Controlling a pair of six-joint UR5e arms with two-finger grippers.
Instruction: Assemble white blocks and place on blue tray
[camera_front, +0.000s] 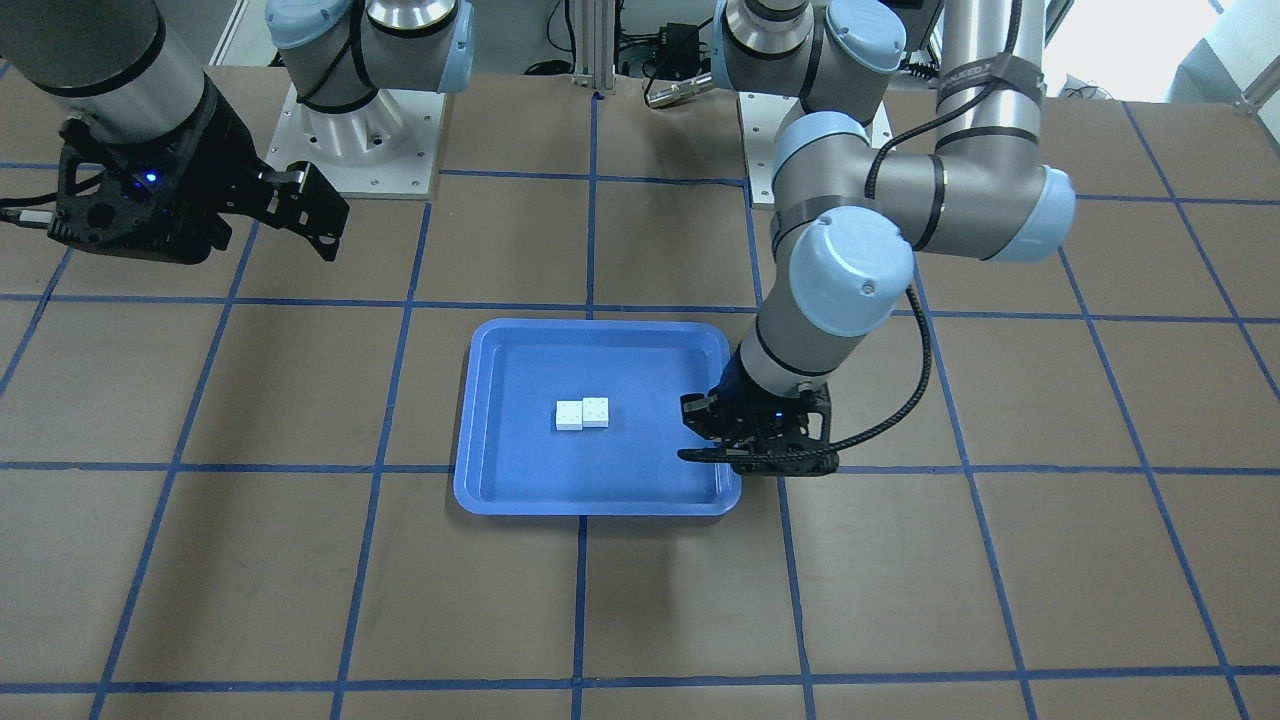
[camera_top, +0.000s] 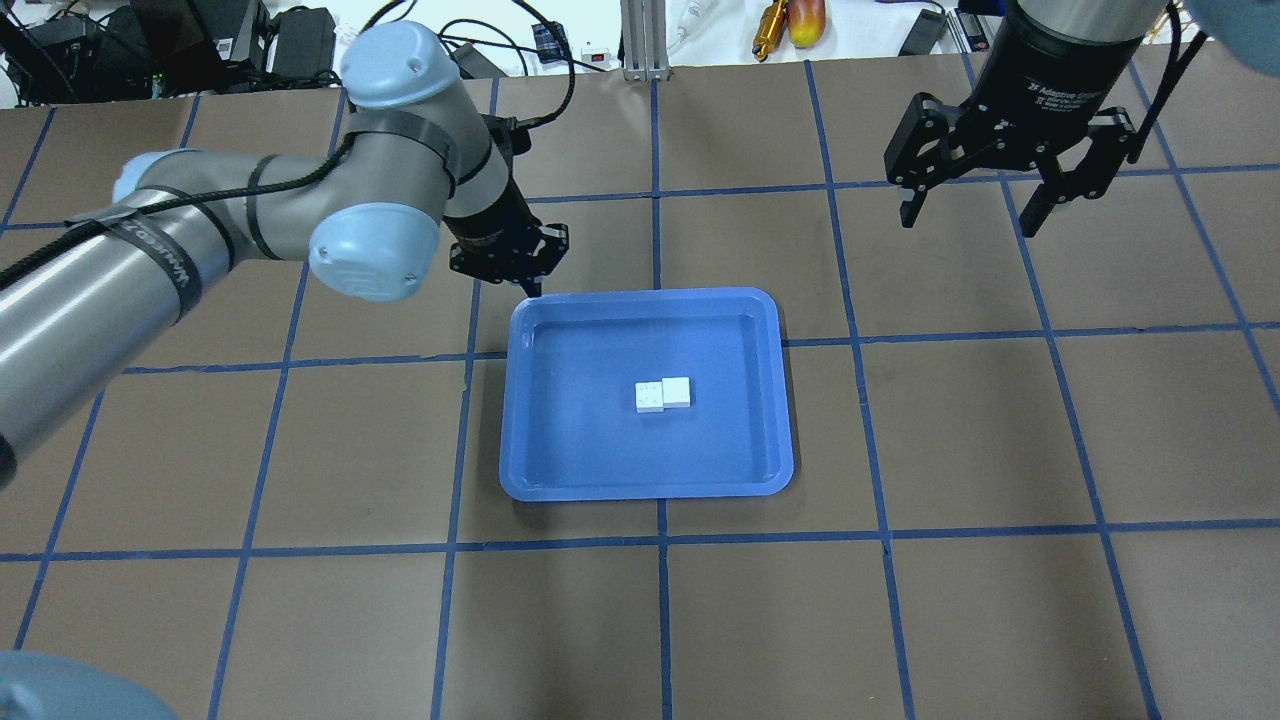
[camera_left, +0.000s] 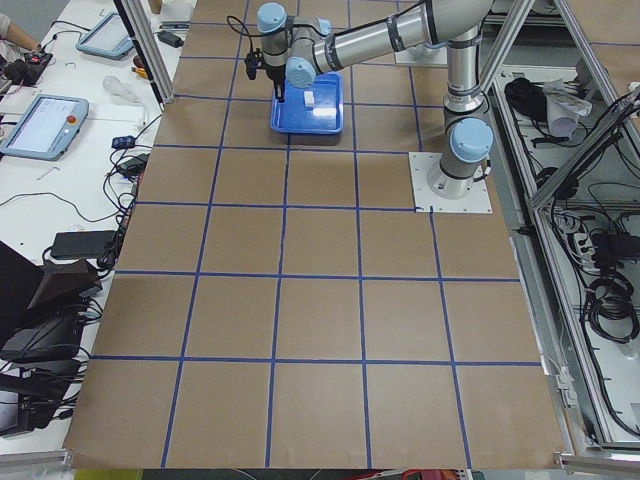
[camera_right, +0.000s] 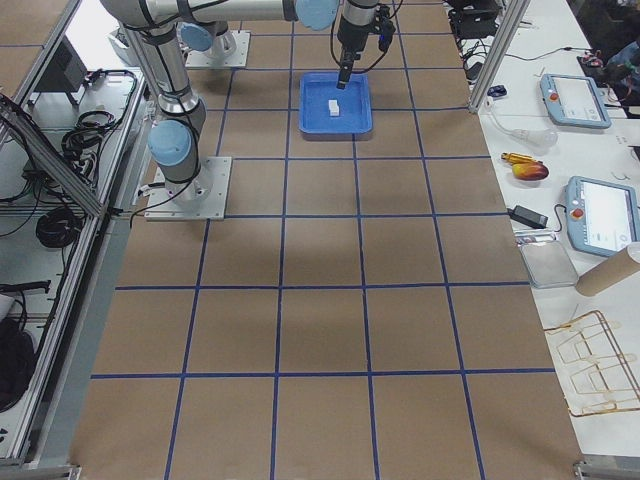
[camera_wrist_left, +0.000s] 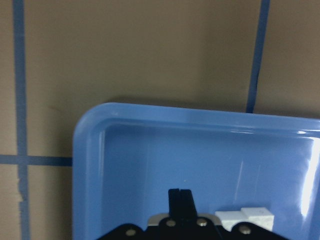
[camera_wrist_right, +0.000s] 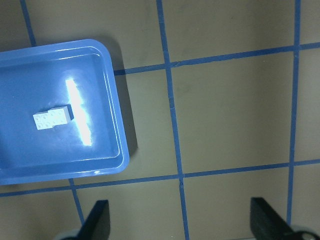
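The two white blocks (camera_top: 663, 394) lie touching each other, side by side like one piece, near the middle of the blue tray (camera_top: 650, 490). They also show in the front view (camera_front: 582, 413) and the right wrist view (camera_wrist_right: 51, 118). My left gripper (camera_top: 533, 288) is shut and empty. It hangs just over the tray's far left corner, apart from the blocks. In the left wrist view its shut fingers (camera_wrist_left: 180, 200) point over the tray floor (camera_wrist_left: 150, 165), with the blocks (camera_wrist_left: 247, 217) at the lower right. My right gripper (camera_top: 970, 218) is open and empty, high above the table, to the right of the tray.
The brown table (camera_top: 900, 600) is marked with a blue tape grid. The left arm's elbow (camera_top: 375, 250) reaches across the table's left half. Cables and tools (camera_top: 790, 25) lie beyond the far edge. Tablets and benches stand off the table in the side views.
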